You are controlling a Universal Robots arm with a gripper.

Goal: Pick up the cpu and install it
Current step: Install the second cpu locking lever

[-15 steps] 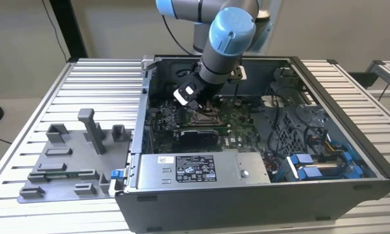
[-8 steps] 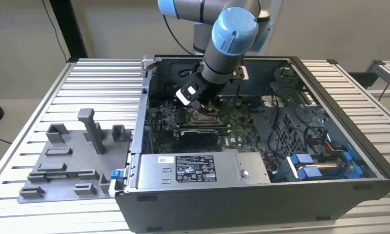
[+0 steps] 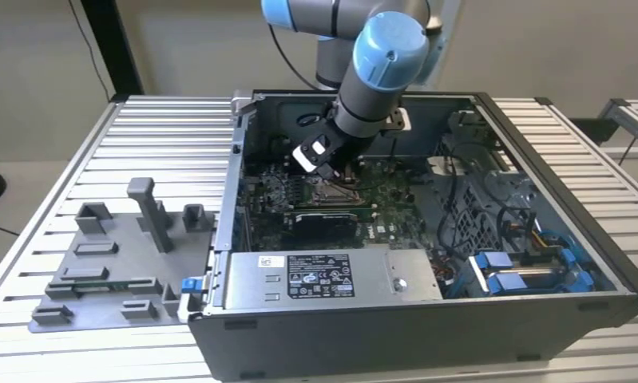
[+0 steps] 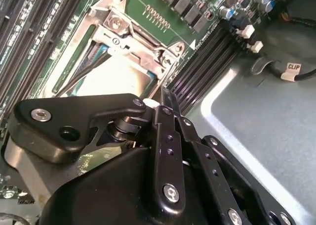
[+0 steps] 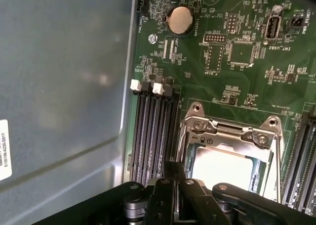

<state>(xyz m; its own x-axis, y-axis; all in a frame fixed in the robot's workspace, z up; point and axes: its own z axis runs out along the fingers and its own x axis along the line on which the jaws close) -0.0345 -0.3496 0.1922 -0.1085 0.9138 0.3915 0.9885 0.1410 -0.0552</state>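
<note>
The cpu (image 5: 221, 166), a flat square chip with a bright silvery-white top, lies inside the metal-framed socket (image 5: 228, 130) on the green motherboard. In the second wrist view the cpu (image 4: 114, 74) shows just beyond the black gripper linkage. My gripper (image 3: 327, 165) hangs inside the open computer case (image 3: 574, 159), directly above the socket (image 3: 334, 191) and close to it. In both wrist views the black gripper body covers the near edge of the chip. Whether it touches the chip is hidden.
Black memory slots (image 5: 153, 131) run beside the socket, next to the grey case wall (image 5: 64, 86). A power supply (image 3: 330, 275) fills the case's front, with blue drive caddies (image 3: 521, 271) at the exterior view's right. A grey fixture plate with blocks (image 3: 116, 263) lies on the slatted table outside the case.
</note>
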